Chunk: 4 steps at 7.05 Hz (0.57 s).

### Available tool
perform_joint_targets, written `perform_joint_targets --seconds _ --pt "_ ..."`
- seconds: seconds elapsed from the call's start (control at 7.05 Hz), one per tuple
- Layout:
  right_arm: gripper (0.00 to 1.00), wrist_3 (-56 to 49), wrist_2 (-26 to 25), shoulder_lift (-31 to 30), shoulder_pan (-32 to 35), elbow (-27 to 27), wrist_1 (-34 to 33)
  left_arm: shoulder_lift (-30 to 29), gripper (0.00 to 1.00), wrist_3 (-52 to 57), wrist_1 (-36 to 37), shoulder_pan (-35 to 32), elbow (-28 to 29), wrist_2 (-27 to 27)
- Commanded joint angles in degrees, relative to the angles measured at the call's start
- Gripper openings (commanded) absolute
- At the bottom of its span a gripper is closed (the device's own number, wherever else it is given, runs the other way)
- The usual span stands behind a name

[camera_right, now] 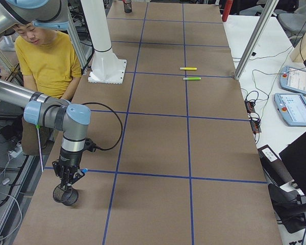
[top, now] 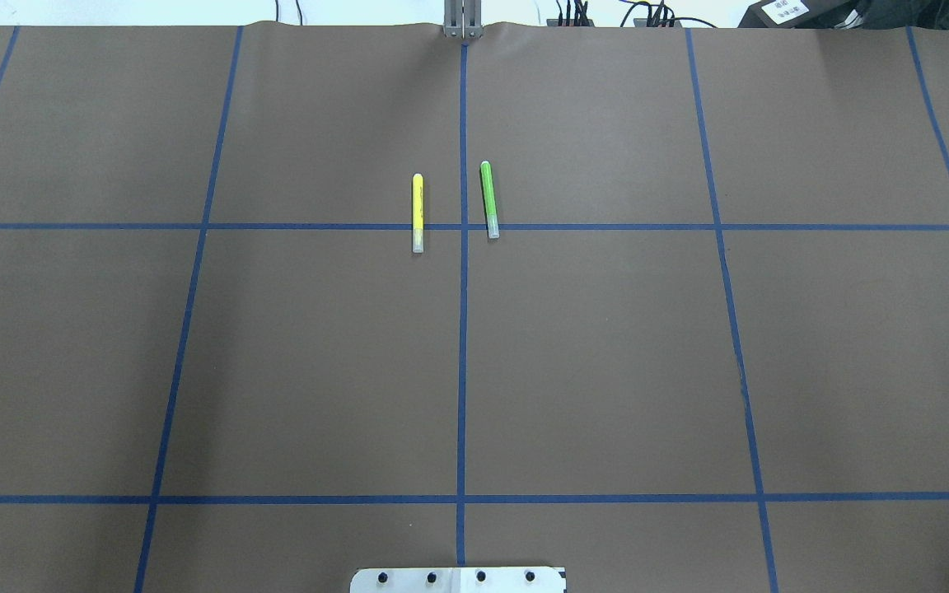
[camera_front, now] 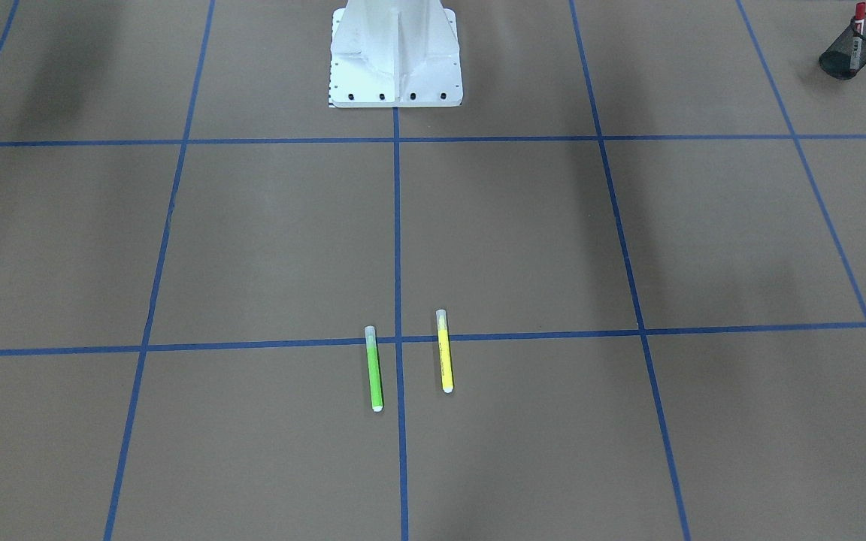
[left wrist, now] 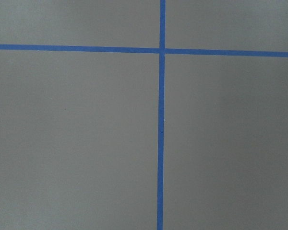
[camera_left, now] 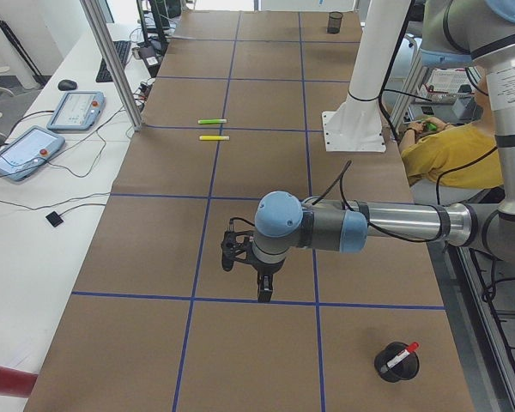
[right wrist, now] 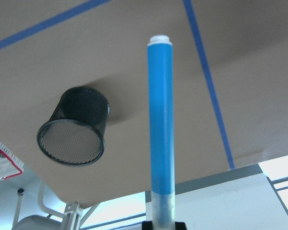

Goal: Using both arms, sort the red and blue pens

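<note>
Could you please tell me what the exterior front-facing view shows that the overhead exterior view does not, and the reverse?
Only the front-facing view shows the black mesh cup with the red pen standing in it, in its top right corner. Only the overhead view shows the table's far edge, with cables beyond it. Both show the green marker and the yellow marker lying either side of the centre tape line, and the white robot base.

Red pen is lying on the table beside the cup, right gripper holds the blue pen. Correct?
Not quite. The red pen stands inside the cup, not on the table beside it; the exterior front-facing view shows this. The rest holds: the right gripper holds the blue pen.
</note>
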Motion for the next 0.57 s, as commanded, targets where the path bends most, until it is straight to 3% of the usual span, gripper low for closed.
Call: perform_joint_targets --seconds 0.0,0.43 --pt "0.00 -1.2 -3.1 -0.5 5.6 -0.1 -12.5 0.1 0.99 0.2 -0.7 0.0 0.1 0.0" --pt "0.00 8.1 -2.2 2.6 8.3 -1.0 -20.5 0.0 0.99 0.6 -0.9 -0.1 0.4 0.0"
